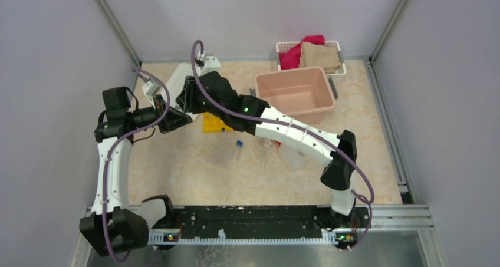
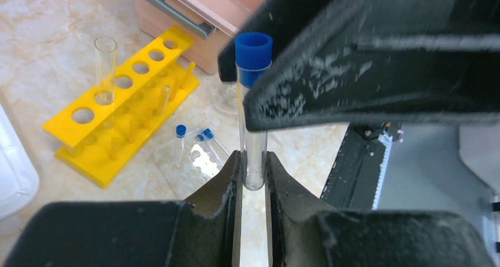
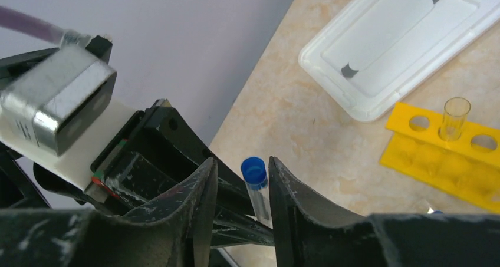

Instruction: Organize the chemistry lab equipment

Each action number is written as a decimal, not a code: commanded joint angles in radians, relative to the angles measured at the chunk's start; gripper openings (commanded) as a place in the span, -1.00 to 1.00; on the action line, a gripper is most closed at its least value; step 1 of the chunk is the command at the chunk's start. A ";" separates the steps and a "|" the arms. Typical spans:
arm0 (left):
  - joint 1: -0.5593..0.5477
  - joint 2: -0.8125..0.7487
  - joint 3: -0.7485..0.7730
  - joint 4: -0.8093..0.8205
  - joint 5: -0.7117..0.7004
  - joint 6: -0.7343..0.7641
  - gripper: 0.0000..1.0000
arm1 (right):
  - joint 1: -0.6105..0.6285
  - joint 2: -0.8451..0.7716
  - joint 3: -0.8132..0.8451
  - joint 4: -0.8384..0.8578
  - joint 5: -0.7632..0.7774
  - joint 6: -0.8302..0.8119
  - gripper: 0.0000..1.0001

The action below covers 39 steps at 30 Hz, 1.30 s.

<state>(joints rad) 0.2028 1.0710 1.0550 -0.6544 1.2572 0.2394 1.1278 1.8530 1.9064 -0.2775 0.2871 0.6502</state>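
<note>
A clear tube with a blue cap (image 2: 253,96) stands upright in the air between both grippers. My left gripper (image 2: 253,168) is shut on its rounded bottom end. My right gripper (image 3: 242,181) stands open around the capped end of the tube (image 3: 257,184), with a gap on one side. In the top view the two grippers meet at the table's left, left gripper (image 1: 178,119) and right gripper (image 1: 190,101). The yellow tube rack (image 2: 121,105) lies beyond with one uncapped clear tube (image 2: 105,66) upright in it. Other blue-capped tubes (image 2: 197,138) lie beside it on a clear rack.
The pink tub (image 1: 295,90) sits at the back right, with the white basket of cloths (image 1: 309,55) behind it. A white lid (image 3: 401,43) lies flat at the back left. Clear glassware (image 1: 265,146) lies under the right arm. The grey side wall is close on the left.
</note>
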 commanded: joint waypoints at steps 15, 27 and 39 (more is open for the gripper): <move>-0.034 -0.057 0.020 -0.157 -0.013 0.315 -1.00 | -0.068 0.009 0.165 -0.276 -0.256 0.035 -0.29; -0.042 -0.046 0.026 -0.149 -0.029 0.290 -0.95 | -0.068 0.012 0.186 -0.313 -0.256 -0.008 -0.87; -0.042 0.036 0.019 -0.019 -0.326 0.000 0.98 | -0.088 -0.203 -0.229 -0.180 -0.059 -0.190 -1.00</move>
<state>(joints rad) 0.1635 1.0637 1.0573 -0.7376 1.0786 0.3653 1.0496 1.7851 1.8389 -0.5816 0.1234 0.5507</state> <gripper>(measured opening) 0.987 0.074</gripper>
